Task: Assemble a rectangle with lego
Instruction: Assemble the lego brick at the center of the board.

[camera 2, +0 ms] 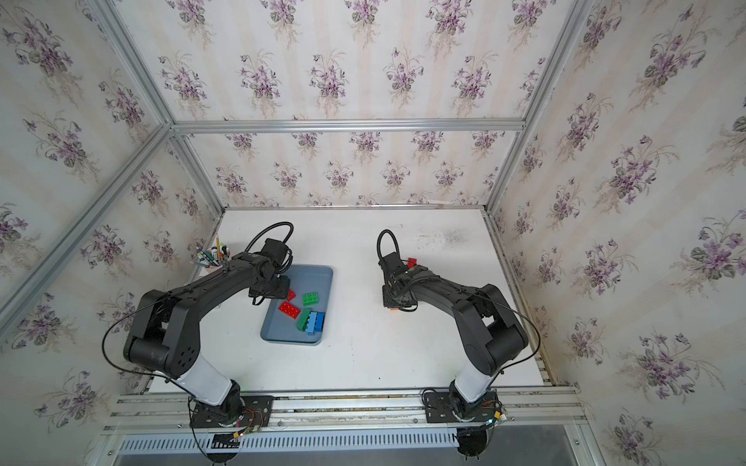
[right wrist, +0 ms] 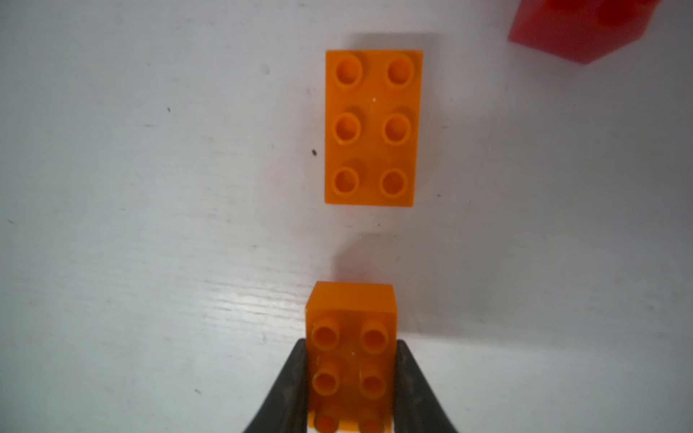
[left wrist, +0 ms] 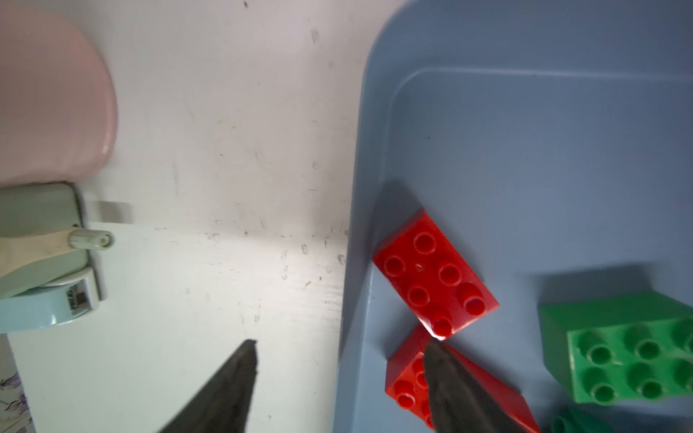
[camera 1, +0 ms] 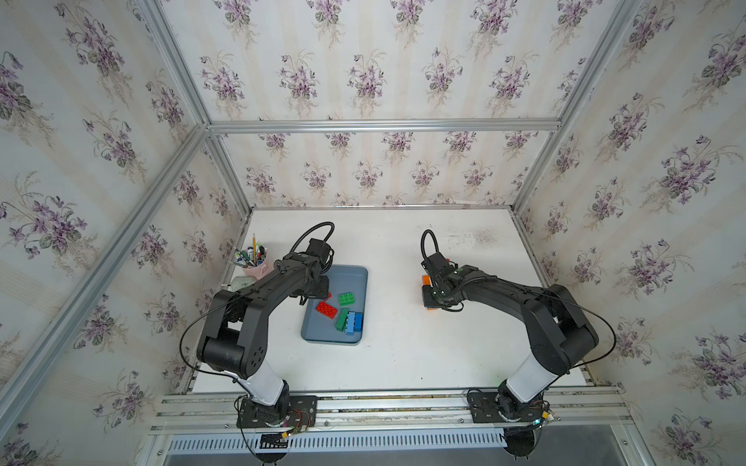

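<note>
Tray [camera 1: 352, 271]: grey-blue, on white table [camera 1: 403, 355], right under left gripper [left wrist: 340, 346].
left gripper: wide open, nothing held; one finger each side of tray's edge, one over table, one over near red brick [left wrist: 403, 378].
near red brick: in tray, partly hidden by that finger; touching or not, cannot tell.
far red brick [left wrist: 435, 277]: in tray, studs up, just past left gripper's tips.
green brick [left wrist: 618, 356]: in tray, studs up, off to one side of left gripper, apart from both red ones.
blue bricks [camera 1: 354, 321]: two, in tray, side by side with long green brick [camera 1: 342, 319], farther from left gripper than the rest.
right gripper [right wrist: 351, 343]: squeezed shut on held orange brick [right wrist: 350, 303], a finger on each long side.
held orange brick: studs up, low over table; touching it or not, cannot tell.
loose orange brick [right wrist: 371, 127]: flat on table, straight ahead of right gripper, in line with held orange brick, gap between.
lone red brick [right wrist: 577, 26]: on table, farther ahead of right gripper, off to one side.
pink cup [camera 1: 257, 269]: full of pens, outside tray, near left gripper.
</note>
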Robot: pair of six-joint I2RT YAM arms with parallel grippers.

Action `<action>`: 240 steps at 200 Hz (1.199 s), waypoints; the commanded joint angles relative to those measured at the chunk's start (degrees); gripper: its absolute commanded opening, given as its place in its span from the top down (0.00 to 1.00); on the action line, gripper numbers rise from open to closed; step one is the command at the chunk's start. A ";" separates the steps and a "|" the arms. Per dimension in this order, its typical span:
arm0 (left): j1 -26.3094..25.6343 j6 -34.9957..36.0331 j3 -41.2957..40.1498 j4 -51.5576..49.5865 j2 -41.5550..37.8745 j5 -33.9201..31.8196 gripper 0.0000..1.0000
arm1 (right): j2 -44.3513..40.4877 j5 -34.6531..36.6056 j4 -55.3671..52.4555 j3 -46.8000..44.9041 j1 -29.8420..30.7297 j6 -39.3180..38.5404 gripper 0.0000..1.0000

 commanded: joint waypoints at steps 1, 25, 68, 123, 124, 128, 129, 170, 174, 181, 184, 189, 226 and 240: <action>0.02 0.62 1.75 -0.15 -2.57 0.12 0.00 | 1.40 1.12 0.48 1.03 0.02 0.81 0.68; -0.01 1.90 4.41 -1.02 -5.82 2.84 0.00 | 3.36 1.75 0.48 1.88 0.05 0.99 0.68; -0.04 4.34 8.19 -0.52 -10.86 9.19 0.00 | 3.92 4.26 -0.31 2.67 0.05 1.83 0.67; -0.19 8.73 7.63 5.47 -15.22 19.60 0.00 | 5.39 4.13 0.17 3.14 0.03 1.87 0.67; -0.20 8.76 7.61 5.54 -15.18 19.67 0.00 | 5.41 4.12 0.19 3.14 0.03 1.91 0.67; -0.21 8.85 7.42 5.74 -15.31 19.87 0.00 | 5.46 4.11 0.22 3.09 0.04 1.96 0.67; -0.21 8.91 7.38 5.76 -15.31 19.89 0.00 | 5.44 4.12 0.21 3.08 0.03 1.92 0.67; -0.20 9.54 6.38 6.17 -14.79 20.48 0.00 | 5.95 4.12 0.39 3.39 0.01 1.93 0.65; -0.13 9.56 6.41 6.31 -14.71 20.52 0.00 | 6.03 4.12 0.48 3.46 0.07 1.88 0.65; -0.13 9.51 6.43 6.33 -14.54 20.52 0.00 | 6.12 4.11 0.47 3.48 0.01 1.83 0.65; -0.17 9.56 6.45 6.33 -14.48 20.52 0.00 | 6.17 4.11 0.55 3.44 0.03 1.79 0.65; -0.15 9.51 6.53 6.35 -14.37 20.60 0.00 | 6.21 4.24 0.52 3.50 0.01 1.71 0.65; -0.14 9.41 7.02 5.97 -13.74 20.94 0.00 | 6.22 5.43 0.63 3.20 -0.02 1.10 0.65; -0.21 9.36 6.98 5.97 -13.75 20.96 0.00 | 6.21 5.79 0.74 3.06 0.02 0.98 0.64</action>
